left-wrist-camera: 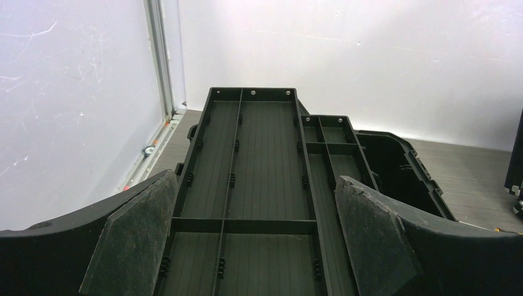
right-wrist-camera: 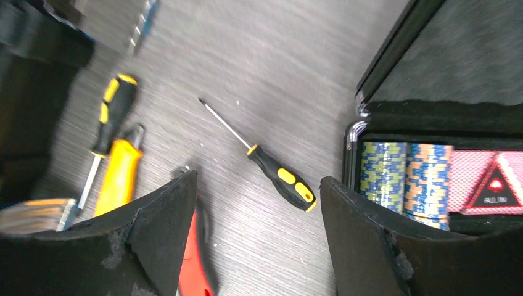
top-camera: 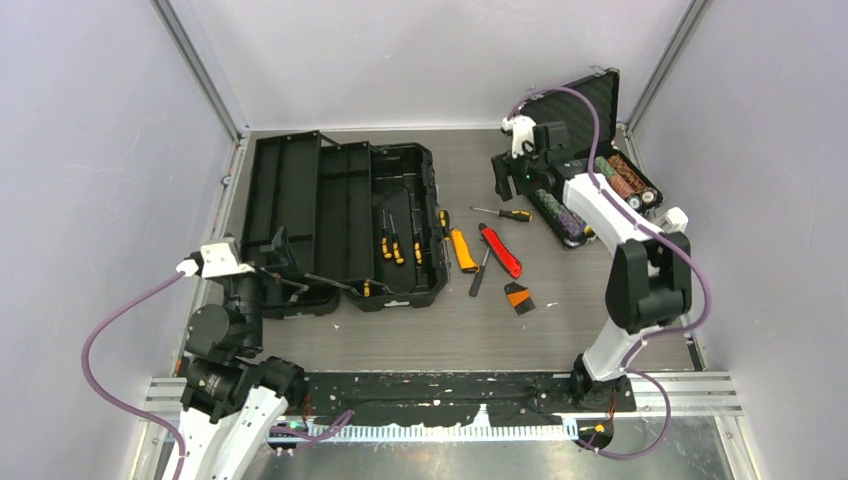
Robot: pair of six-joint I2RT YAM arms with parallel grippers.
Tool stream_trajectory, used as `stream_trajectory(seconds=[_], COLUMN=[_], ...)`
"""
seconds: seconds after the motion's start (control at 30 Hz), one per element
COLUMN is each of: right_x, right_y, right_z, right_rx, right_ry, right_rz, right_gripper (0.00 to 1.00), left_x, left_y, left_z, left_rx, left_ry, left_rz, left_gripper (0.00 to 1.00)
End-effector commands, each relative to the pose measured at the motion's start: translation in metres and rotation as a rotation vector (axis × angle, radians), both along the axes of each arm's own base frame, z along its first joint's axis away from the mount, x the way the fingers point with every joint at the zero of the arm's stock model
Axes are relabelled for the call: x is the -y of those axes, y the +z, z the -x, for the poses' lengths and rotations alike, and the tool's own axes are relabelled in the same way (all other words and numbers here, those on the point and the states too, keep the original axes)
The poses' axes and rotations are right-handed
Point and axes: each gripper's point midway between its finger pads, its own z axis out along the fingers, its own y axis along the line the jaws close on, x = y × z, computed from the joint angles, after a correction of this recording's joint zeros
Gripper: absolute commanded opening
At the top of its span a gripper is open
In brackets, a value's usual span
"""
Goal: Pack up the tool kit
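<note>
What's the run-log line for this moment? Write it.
left end effector: open, at toolbox | right end effector: open, near screwdriver | held: nothing

A black toolbox (top-camera: 340, 215) lies open at the left of the surface (top-camera: 560, 330), with a few yellow-black screwdrivers (top-camera: 392, 240) in its right part. Just beside it on the surface lie a yellow knife (top-camera: 462, 250), a red tool (top-camera: 500, 250), two screwdrivers and a small orange brush (top-camera: 517, 296). The left hand (top-camera: 310, 282) is at the near edge of the toolbox. The right hand (top-camera: 503, 185) hangs near an open black case (top-camera: 600, 110) with chips.
</note>
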Motion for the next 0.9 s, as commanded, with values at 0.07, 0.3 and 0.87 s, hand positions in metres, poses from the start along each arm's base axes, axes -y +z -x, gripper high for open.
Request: stream_trajectory(seconds=[0.07,0.3,0.87], right_x=[0.023,0.045,0.03], right_y=[-0.052,-0.099,-0.143], right_z=[0.0,0.001,0.013], right_rx=[-0.137,-0.264,-0.408], right_ry=[0.187,0.23,0.325], right_rz=[0.118,0.266,0.211], right_gripper=[0.76,0.74,0.52], left_x=[0.002,0.005,0.01], left_y=[0.012,0.01,0.004], left_z=[0.002,0.001,-0.006], left_rx=[0.049,0.042,0.011], left_ry=[-0.019,-0.026,-0.04], left_rz=[0.028,0.027,0.01], left_gripper=[0.99,0.99,0.99])
